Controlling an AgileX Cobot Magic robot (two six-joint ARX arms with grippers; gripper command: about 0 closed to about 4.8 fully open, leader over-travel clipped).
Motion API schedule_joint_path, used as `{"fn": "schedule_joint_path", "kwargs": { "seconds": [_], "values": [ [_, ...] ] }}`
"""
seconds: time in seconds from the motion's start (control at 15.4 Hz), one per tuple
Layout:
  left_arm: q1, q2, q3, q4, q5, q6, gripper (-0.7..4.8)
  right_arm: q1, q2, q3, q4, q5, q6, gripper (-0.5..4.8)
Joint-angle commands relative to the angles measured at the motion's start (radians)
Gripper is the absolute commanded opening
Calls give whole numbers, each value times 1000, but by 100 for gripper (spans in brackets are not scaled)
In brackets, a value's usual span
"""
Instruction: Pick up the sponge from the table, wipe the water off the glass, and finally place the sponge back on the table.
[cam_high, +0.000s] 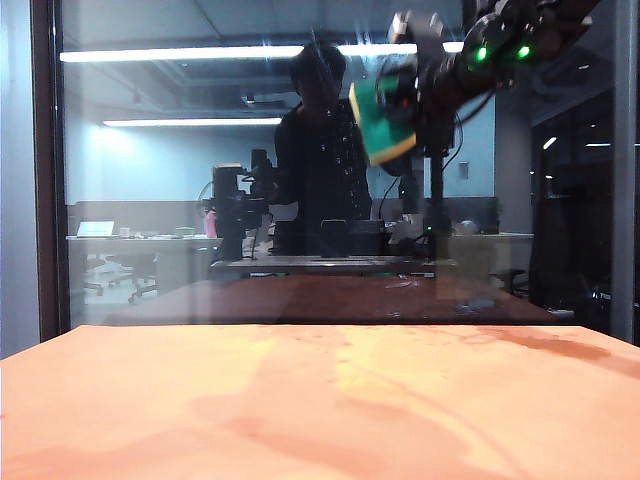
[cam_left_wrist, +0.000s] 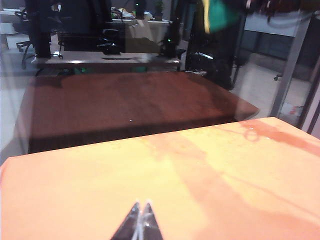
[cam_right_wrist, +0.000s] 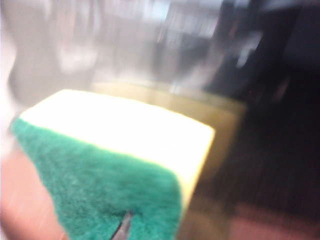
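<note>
High at the right of the exterior view, my right gripper (cam_high: 412, 100) is shut on the sponge (cam_high: 383, 122). The sponge is tilted, with a dark green face and a yellow edge, up against the glass (cam_high: 180, 200). Faint specks that may be water (cam_high: 335, 125) show on the pane just left of the sponge. The blurred right wrist view is filled by the sponge (cam_right_wrist: 115, 150), with one finger of the right gripper (cam_right_wrist: 125, 225) pressed into its green layer. The left gripper (cam_left_wrist: 141, 206) is shut and empty, low over the orange table (cam_left_wrist: 100, 190). The sponge (cam_left_wrist: 216, 12) shows at the upper edge there.
The pane stands along the table's far edge (cam_high: 300, 325), with a dark frame post (cam_high: 45, 170) at the left. Mirrored in it are a brown tabletop (cam_high: 330, 298), the robot and a person. Damp streaks (cam_high: 520, 338) mark the table at the right.
</note>
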Motion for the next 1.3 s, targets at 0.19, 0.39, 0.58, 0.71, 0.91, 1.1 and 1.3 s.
{"fn": "schedule_joint_path", "kwargs": {
  "seconds": [0.19,0.39,0.58,0.71,0.91,1.1,1.3],
  "values": [
    [0,1,2,13,0,5,-6,2,63,0,-156,18,-7,-6],
    [0,1,2,13,0,4,-6,17,83,0,-162,26,-29,-6],
    [0,1,2,14,0,4,-6,35,63,51,-117,93,-27,-6],
    [0,1,2,14,-1,4,-6,35,63,145,-166,103,-27,-6],
    [0,1,2,14,-3,4,-6,35,63,281,-211,126,-26,-6],
    [0,1,2,14,-3,4,-6,35,63,430,-277,130,12,-6],
    [0,1,2,14,-3,4,-6,49,65,449,-298,130,28,-6]
  ]
}}
